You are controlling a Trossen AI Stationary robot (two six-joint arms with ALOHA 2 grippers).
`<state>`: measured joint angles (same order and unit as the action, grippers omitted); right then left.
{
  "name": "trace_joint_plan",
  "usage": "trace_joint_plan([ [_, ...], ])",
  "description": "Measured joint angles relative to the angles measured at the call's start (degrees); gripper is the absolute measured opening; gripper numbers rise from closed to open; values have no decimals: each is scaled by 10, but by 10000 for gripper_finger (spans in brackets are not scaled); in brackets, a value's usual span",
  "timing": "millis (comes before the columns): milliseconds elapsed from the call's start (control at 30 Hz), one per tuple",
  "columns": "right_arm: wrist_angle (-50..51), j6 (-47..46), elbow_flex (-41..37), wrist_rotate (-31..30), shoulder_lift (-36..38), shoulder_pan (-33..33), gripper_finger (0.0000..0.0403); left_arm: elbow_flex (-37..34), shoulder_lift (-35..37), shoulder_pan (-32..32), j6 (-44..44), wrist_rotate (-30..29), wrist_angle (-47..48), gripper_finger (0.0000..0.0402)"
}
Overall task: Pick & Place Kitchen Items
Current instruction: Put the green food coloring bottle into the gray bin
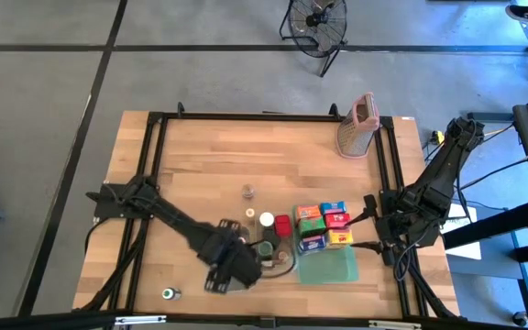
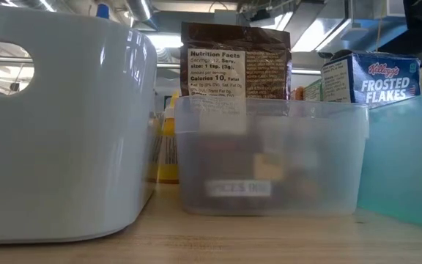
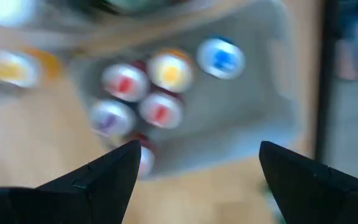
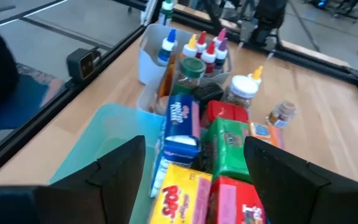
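Small capped bottles (image 3: 143, 93) sit in a pale tub (image 3: 241, 118) at frame centre; left gripper (image 3: 194, 171), fingers spread, apparently just released; next, fetch another. Right gripper (image 4: 194, 165) waits, spread.

We see small bottles (image 4: 194, 48) upright in a tub, with colourful cartons (image 1: 324, 226) clustered beside them.

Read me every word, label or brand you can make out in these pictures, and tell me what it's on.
"Nutrition Facts", "Calories 10": brown bag standing behind the clear tub.
"Kellogg's FROSTED FLAKES": blue carton.
"POPS": yellow carton.
Tub's front label: too blurred to read.
Smaller print on the bag and the other cartons: too small to read.
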<state>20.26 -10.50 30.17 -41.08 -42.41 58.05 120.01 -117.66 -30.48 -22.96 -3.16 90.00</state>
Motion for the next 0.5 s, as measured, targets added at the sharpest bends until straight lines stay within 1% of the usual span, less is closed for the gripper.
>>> trace_joint_plan([
  [67,-4,0,0,-13,0,0,275,0,4,-19,-41,39,0,324],
  [100,-7,2,0,-20,0,0,275,0,5,-29,-66,47,0,324],
  [200,-22,21,0,-26,0,0,275,0,6,-60,-148,49,0,324],
  [367,-40,34,0,-24,0,0,275,0,7,-113,-253,33,0,324],
  [500,-43,16,0,-11,0,0,275,-5,7,-145,-404,-7,0,324],
])
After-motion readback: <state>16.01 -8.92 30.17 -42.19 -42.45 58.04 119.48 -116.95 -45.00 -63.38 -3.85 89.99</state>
